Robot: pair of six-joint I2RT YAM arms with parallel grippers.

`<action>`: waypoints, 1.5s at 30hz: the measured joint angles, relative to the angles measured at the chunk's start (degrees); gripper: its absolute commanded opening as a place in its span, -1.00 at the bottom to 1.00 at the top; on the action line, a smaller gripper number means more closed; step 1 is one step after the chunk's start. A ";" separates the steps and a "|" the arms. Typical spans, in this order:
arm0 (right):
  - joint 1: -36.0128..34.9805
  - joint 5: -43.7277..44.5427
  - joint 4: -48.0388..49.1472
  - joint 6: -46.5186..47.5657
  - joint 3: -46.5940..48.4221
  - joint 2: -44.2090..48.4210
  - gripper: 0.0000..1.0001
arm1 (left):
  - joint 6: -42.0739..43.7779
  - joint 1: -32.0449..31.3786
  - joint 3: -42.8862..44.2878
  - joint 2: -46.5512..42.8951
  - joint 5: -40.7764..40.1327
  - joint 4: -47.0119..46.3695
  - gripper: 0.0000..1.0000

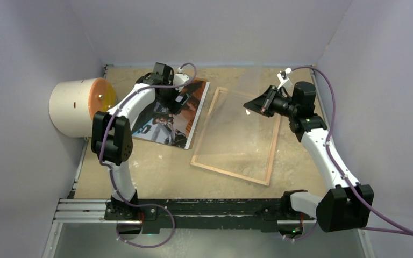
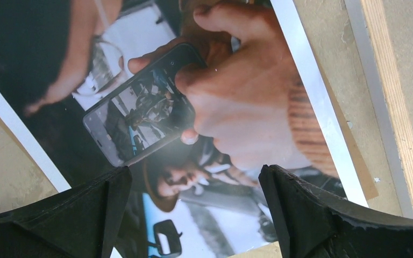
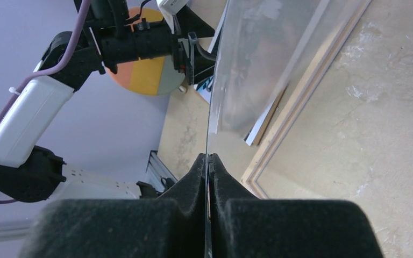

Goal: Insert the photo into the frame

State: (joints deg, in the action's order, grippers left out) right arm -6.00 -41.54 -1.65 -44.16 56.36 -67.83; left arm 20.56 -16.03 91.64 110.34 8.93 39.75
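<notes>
Glossy photo (image 1: pixel 175 126) lies flat just left of the frame (image 1: pixel 231 172), long axis parallel to it, directly beneath the spread left gripper (image 2: pixel 193 172), while the right gripper (image 3: pixel 208 158) pinches what seems the clear pane (image 3: pixel 263 54).

The photo (image 1: pixel 189 114) is partly hidden under the left arm (image 1: pixel 134 102), its far-left corner unseen.

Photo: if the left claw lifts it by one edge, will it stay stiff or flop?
The photo looks like a thin sheet lying flat, so it will probably sag if lifted by one edge. Glare on its surface suggests a gloss finish, so it may slide under the open left claw when pushed.
</notes>
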 measured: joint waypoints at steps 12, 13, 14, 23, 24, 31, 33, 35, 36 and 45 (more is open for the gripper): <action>0.07 5.09 -0.37 6.21 -10.95 0.09 -1.00 | 0.07 0.00 -1.55 -1.18 -0.83 -0.42 1.00; 0.13 6.05 -0.83 6.49 -11.98 0.09 -1.00 | 0.07 0.00 -1.55 -1.18 -0.83 -0.44 1.00; 0.28 7.32 -1.29 6.86 -13.18 0.09 -1.00 | 0.09 0.00 -1.55 -1.18 -0.83 -0.44 1.00; 1.40 17.18 -1.90 7.52 -16.83 0.09 -1.00 | 0.26 0.00 -2.54 -1.29 -0.81 -0.44 1.00; 1.62 18.18 -1.81 7.50 -17.31 0.09 -1.00 | 0.26 0.00 -2.71 -1.29 -0.81 -0.37 1.00; 3.52 22.69 -0.52 6.86 -22.18 0.11 -1.00 | 1.07 0.00 -3.34 -1.36 -0.79 -0.26 1.00; 3.82 23.19 0.07 6.75 -23.02 0.09 -1.00 | 1.22 0.00 -3.39 -1.49 -0.79 -0.24 1.00; 3.82 23.78 0.61 6.69 -23.32 0.09 -1.00 | 1.33 0.00 -3.39 -1.70 -0.79 -0.22 1.00; 3.82 24.06 1.07 6.67 -23.41 0.09 -1.00 | 1.38 0.00 -3.41 -1.86 -0.79 -0.24 1.00; 3.91 24.30 3.50 6.64 -24.06 0.09 -1.00 | 1.53 0.00 -3.43 -2.36 -0.76 -0.26 1.00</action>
State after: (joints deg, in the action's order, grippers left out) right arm -2.09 -17.23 1.85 -37.52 32.29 -67.75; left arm 22.09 -16.03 88.20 107.98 8.16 39.48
